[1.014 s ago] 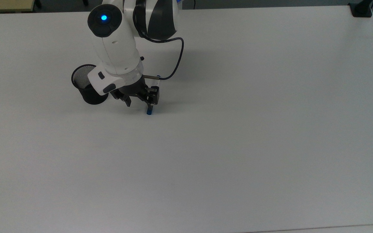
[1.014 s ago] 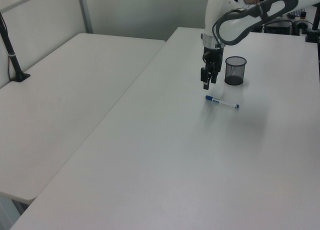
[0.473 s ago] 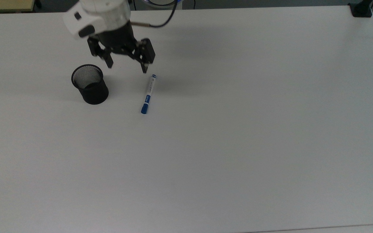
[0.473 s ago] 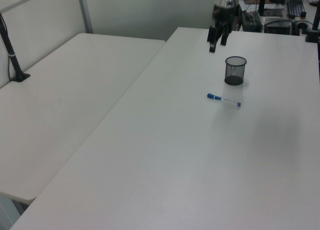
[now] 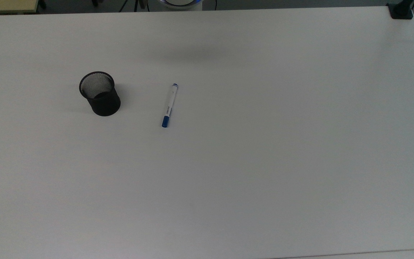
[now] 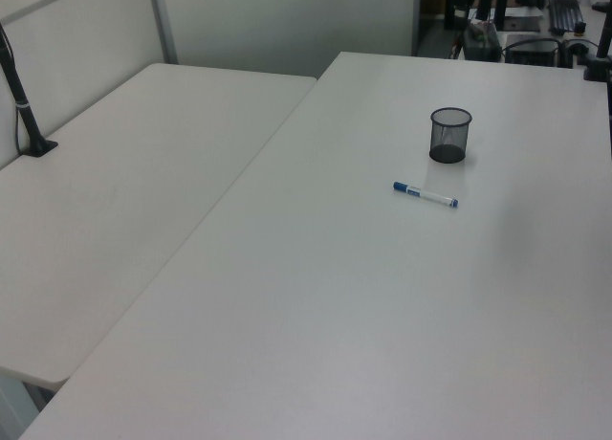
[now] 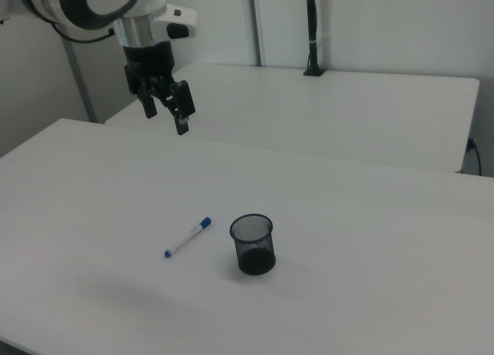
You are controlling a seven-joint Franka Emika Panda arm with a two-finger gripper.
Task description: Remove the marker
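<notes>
The marker [image 5: 169, 105] lies flat on the white table [image 5: 264, 162], white-barrelled with a blue cap at the end nearer the top view's bottom. A black mesh cup [image 5: 100, 94] stands upright to the marker's left in the top view, a short gap away. The left view has the marker [image 6: 426, 195] in front of the cup [image 6: 450, 134]. In the right view my gripper [image 7: 166, 117] hangs open and empty high above the table, well back from the marker [image 7: 187, 238] and the cup [image 7: 253, 245].
A black clamp [image 5: 401, 10] sits on the table's corner at the top view's upper right. A second white table [image 6: 115, 201] adjoins at the left view's left, with a black pole [image 6: 24, 96] clamped to it. Another pole [image 7: 312, 31] rises behind.
My arm has lifted away from the marker and withdrawn out of the top and left views. The marker stays lying on the table beside the cup, released.
</notes>
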